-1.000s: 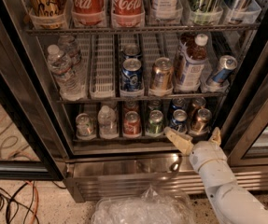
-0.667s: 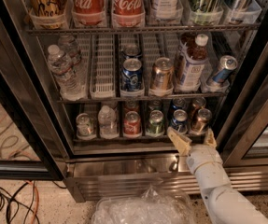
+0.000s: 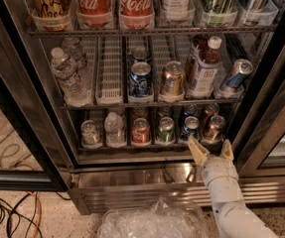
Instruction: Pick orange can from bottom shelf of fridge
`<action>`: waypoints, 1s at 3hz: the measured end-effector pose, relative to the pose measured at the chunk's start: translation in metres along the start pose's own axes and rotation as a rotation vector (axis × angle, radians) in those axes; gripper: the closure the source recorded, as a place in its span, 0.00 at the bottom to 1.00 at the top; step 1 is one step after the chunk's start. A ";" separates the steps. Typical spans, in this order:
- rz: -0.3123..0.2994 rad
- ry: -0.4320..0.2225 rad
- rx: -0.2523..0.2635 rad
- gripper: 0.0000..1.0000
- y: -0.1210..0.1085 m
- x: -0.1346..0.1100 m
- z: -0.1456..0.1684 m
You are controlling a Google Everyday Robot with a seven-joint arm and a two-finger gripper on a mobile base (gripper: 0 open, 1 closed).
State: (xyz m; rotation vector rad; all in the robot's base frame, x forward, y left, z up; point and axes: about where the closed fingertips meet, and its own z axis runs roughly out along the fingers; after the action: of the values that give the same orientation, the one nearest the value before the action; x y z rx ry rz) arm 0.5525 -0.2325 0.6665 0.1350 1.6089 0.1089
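Note:
The orange can (image 3: 214, 128) is a short copper-orange can with a silver top, standing at the right end of the bottom shelf (image 3: 152, 146) of the fridge (image 3: 42, 113). My gripper (image 3: 212, 152) is just below and in front of that can, outside the shelf's front edge. Its two pale fingers (image 3: 197, 150) are spread apart, pointing up at the can, holding nothing. The white arm comes in from the bottom right.
Left of the orange can on the bottom shelf stand a blue can (image 3: 188, 129), a green can (image 3: 165, 131), a small red can (image 3: 141, 132) and clear containers (image 3: 114, 129). The shelf above holds a taller copper-gold can (image 3: 172, 78). A crumpled plastic bag (image 3: 152, 222) lies on the floor.
My gripper has shifted slightly right and down, below the orange can. Its fingers stay spread. The cans have not moved.

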 end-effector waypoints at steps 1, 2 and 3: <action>-0.022 -0.024 0.036 0.25 -0.015 0.001 0.005; -0.035 -0.027 0.032 0.26 -0.019 0.008 0.012; -0.044 -0.025 0.029 0.30 -0.021 0.015 0.018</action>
State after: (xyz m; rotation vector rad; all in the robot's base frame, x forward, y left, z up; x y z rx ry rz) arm 0.5697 -0.2509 0.6477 0.1230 1.5881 0.0494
